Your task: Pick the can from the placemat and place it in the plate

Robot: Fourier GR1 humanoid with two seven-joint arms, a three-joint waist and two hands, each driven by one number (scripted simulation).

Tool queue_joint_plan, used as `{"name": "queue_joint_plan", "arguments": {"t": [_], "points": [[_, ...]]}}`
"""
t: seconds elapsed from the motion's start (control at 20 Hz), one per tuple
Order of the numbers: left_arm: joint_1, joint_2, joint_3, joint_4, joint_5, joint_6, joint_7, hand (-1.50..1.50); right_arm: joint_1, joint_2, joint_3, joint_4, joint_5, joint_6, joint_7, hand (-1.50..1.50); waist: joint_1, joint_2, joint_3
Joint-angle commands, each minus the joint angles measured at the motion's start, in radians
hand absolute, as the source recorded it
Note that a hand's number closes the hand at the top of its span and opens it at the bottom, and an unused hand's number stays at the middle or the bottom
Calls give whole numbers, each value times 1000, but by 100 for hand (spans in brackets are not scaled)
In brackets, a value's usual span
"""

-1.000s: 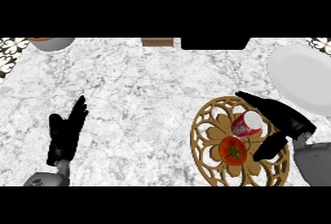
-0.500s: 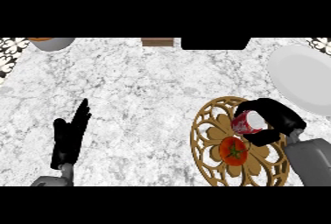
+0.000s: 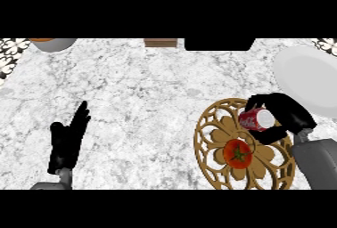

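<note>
— Where is the can?
— The red can (image 3: 255,119) shows over the gold openwork placemat (image 3: 205,133), at about one o'clock from the mat's middle, close to its rim. It is tilted, with its pale end turned up and to the right

— Is anything holding it?
— Yes, the right hand (image 3: 289,116). Its black fingers curl over the can from the top and the thumb comes in below, so the can sits clasped between them. Whether the can's base touches the mat, I cannot tell

— What lies around it?
— A tomato (image 3: 238,152) rests on the mat's middle, at about seven o'clock from the can and apart from it. The white plate (image 3: 309,75) lies at two o'clock from the can, just beyond the hand and off the mat, with nothing showing on it

— And the other hand?
— The left hand (image 3: 68,139) rests far off at nine o'clock on the marble counter (image 3: 145,98), fingers straight and pointing to twelve, holding nothing

— Anything further out?
— At the counter's twelve o'clock edge, a grey bowl (image 3: 52,43) to the left and a small brown block (image 3: 161,42) near the middle
</note>
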Motion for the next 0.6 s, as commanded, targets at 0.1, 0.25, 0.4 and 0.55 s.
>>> {"name": "queue_joint_plan", "arguments": {"t": [0.1, 0.25, 0.4, 0.55], "points": [[-47, 1, 3, -26, -6, -12, 69, 0, -133, -82, -75, 296, 32, -113, -300, 150, 14, 6, 1], [-22, 12, 29, 6, 16, -40, 13, 0, -123, -128, -116, 345, 52, -229, -428, 150, 11, 5, 1], [-29, -20, 9, 0, -8, -11, 46, 0, -211, -94, -152, 303, 23, -221, -376, 150, 5, 2, 1], [-37, -8, 28, -9, -23, 5, 41, 0, -125, -118, -228, 186, -64, -214, -401, 150, -11, -3, 0]]}}
